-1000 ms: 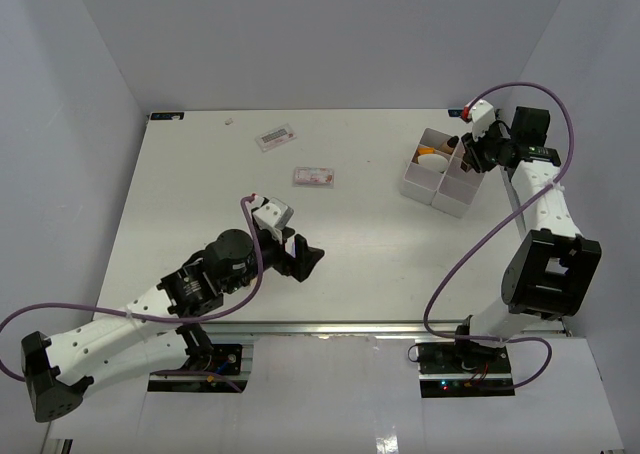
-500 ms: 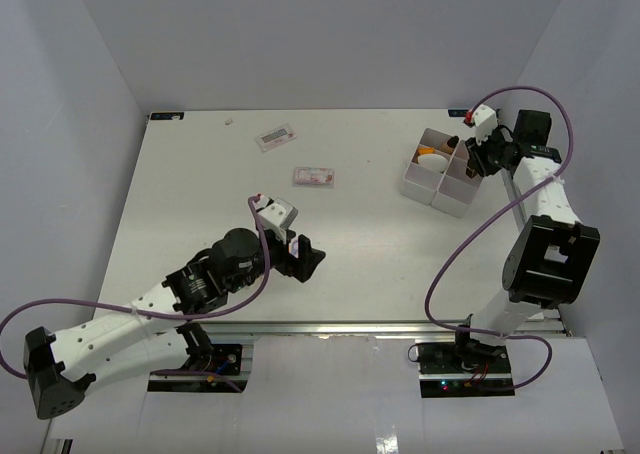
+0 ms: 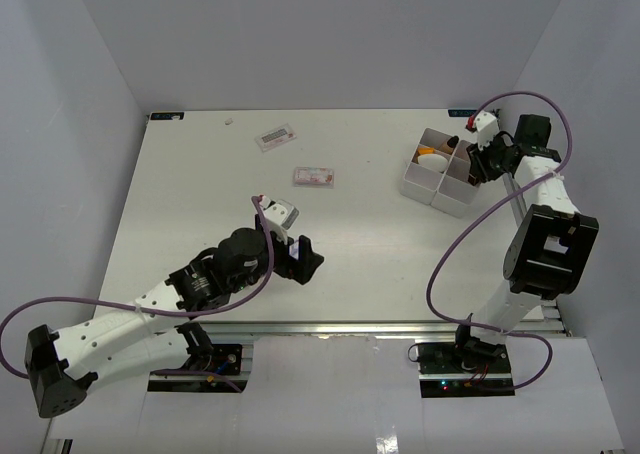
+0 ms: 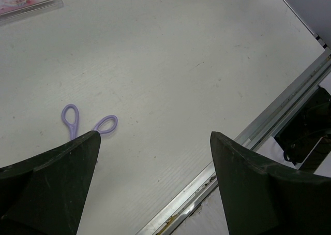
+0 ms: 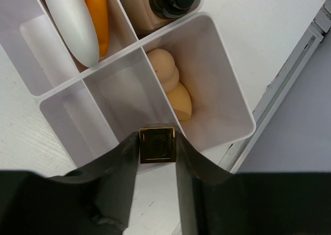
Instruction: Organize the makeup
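Right jaws: the right gripper (image 5: pixel 157 136) has a gold lipstick tube (image 5: pixel 158 146) between narrow-set jaws. Both inner faces lie against its sides, as far as the wrist view shows.
Lipstick axis: it shows end-on as a gold square, so its length runs away from the camera, down toward the tray.
Lipstick to tray: it sits at lower centre of the right wrist frame, over the near wall of the white compartment tray (image 5: pixel 223 64). It is about where the divider between the vacant cell and the sponge cell ends; which cell it is over I cannot tell.
In the tray: beige sponges (image 5: pixel 166 72) right of centre, tan foundation bottle (image 5: pixel 155 10) at top, orange-and-white tube (image 5: pixel 75 25) upper left.
Left jaws: the left gripper (image 4: pixel 154 136) is spread wide with nothing between, above the tabletop (image 4: pixel 170 54).
Loose items: a flat clear packet (image 3: pixel 275 136) and a pink-printed packet (image 3: pixel 313 176) lie upper centre of the overhead frame, nearer the left arm. Lilac scissors (image 4: pixel 88 125) lie beside the left jaw.
Writing: the packet print is too small to read, and no brand shows on the lipstick end.
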Available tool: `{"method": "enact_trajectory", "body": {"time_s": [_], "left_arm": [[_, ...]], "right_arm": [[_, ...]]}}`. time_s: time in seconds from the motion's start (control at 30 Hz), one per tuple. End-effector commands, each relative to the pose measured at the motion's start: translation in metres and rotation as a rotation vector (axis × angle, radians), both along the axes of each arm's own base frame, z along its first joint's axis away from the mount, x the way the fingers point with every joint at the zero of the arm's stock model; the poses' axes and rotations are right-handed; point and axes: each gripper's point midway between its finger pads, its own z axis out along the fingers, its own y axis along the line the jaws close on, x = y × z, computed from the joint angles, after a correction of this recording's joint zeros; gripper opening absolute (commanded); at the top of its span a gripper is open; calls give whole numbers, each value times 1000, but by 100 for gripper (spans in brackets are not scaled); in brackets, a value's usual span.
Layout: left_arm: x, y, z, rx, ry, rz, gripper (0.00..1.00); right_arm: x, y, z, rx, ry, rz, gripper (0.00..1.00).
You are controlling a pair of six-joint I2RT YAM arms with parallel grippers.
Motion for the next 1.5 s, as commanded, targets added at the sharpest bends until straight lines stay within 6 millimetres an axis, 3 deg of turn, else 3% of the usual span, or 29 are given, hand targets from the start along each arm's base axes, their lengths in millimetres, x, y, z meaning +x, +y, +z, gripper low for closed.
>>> {"method": "enact_trajectory", "body": {"time_s": [0.0, 0.17, 0.27, 0.33, 0.4, 0.53, 0.67, 0.77, 0.87, 1.2, 1.47], "left_arm": [[4, 12, 8, -38, 48, 77, 98], [13, 23, -7, -31, 145, 134, 98], [19, 29, -20, -12, 216, 163, 98], [26, 38, -26, 4, 260, 202, 98], [32, 43, -28, 13, 297, 231, 98], [44, 65, -37, 74, 369, 314, 97], [53, 97, -62, 198, 416, 457, 97], [50, 117, -90, 309, 481, 529, 97], [46, 119, -112, 375, 546, 534, 96], [46, 139, -147, 543, 614, 622, 92], [45, 136, -169, 566, 665, 618, 83]], "right_arm": [[7, -1, 25, -2, -71, 13, 55], [-9, 9, 48, 38, -116, 26, 64], [-31, 31, 78, 104, -174, 80, 64], [-59, 56, 88, 200, -165, 150, 65], [-103, 102, 104, 370, -166, 298, 66], [-177, 164, 108, 604, -101, 496, 70], [-218, 191, 95, 718, -72, 601, 71], [-228, 193, 82, 736, -56, 596, 72], [-231, 193, 80, 724, -66, 594, 73], [-237, 193, 79, 717, -73, 601, 73], [-237, 192, 79, 714, -76, 595, 73]]}}
